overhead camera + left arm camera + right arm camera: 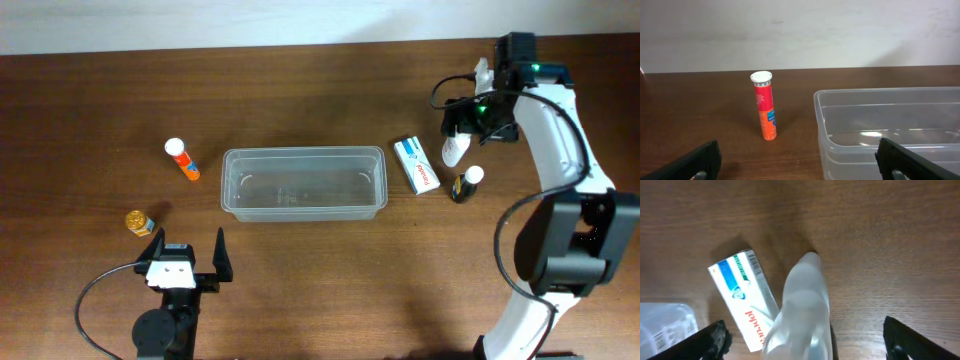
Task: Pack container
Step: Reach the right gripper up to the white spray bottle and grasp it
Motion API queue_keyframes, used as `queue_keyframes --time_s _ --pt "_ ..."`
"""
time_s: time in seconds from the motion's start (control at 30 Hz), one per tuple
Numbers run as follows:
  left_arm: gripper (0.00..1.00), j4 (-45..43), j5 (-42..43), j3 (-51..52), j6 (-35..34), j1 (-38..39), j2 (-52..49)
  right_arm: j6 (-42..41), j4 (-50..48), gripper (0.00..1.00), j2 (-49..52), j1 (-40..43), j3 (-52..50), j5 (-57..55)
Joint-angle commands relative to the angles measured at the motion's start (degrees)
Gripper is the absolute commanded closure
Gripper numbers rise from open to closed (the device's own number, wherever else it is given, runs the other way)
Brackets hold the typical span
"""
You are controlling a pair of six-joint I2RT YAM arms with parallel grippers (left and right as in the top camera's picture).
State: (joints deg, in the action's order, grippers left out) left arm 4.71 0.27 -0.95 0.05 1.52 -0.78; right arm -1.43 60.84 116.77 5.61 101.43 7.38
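Overhead, you are seeing the container [302,151] sitting empty in the middle of the bench [330,300], plus a gold-lidded jar [138,221] that neither wrist view is catching. Left wrist: your left tool [797,150] is gaping wide, facing the container and an orange tube [765,107]. Right wrist: your right tool [805,335] is standing wide around a white bottle [802,295], its top cut off.

tube [182,159], jar [139,222]: left of container [303,209] | box [416,165], bottle [466,183]: right of container
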Motion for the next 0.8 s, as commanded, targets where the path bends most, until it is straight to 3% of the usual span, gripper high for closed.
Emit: queue_keyframes --time_s 0.0,0.47,0.77 --pt "0.01 0.0 0.9 0.4 0.9 -0.2 0.4 -1.7 -0.4 0.11 2.5 0.2 1.2 -0.6" --pt "0.01 0.0 0.9 0.4 0.9 -0.2 0.4 -2.0 -3.5 0.3 3.6 0.1 1.0 -0.5" --pt "0.01 0.0 0.9 0.4 0.9 -0.2 0.4 -2.0 -3.7 0.52 3.7 0.1 0.3 -0.5"
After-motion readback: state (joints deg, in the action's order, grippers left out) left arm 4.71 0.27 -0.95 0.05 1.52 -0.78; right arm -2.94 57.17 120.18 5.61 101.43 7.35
